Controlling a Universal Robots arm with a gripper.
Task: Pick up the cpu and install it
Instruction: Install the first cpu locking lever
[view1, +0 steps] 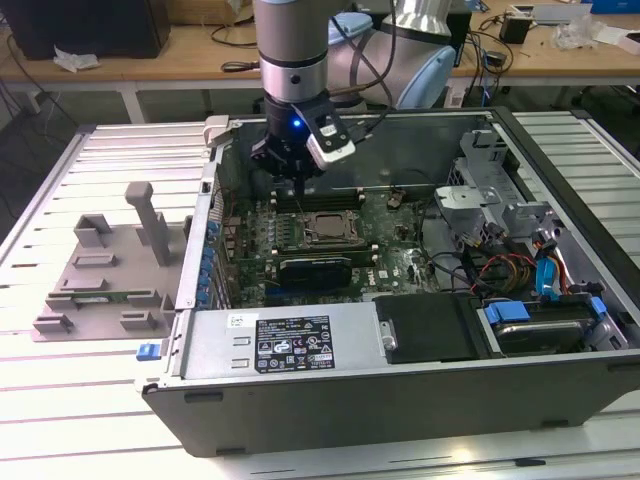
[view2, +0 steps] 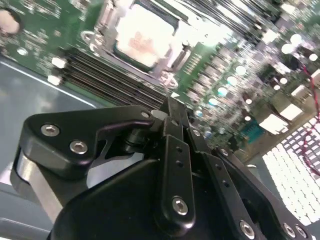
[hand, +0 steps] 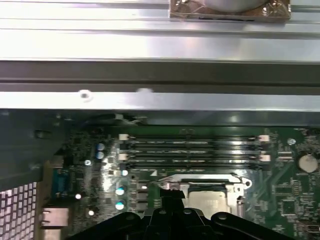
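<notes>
Arm: your arm (view1: 291, 50) hangs straight down into the open computer case (view1: 400, 400).
Gripper: your gripper (view1: 297, 188) hovers over the memory slots (hand: 190, 150), beside the socket frame (hand: 200, 176).
Fingers: pressed together, it seems, pinching nothing.
Cpu: the cpu (view2: 145, 37) lies flat inside the socket frame, clear of your fingertips.

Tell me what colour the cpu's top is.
The cpu top is silvery-white, best seen in the second wrist view.
</notes>
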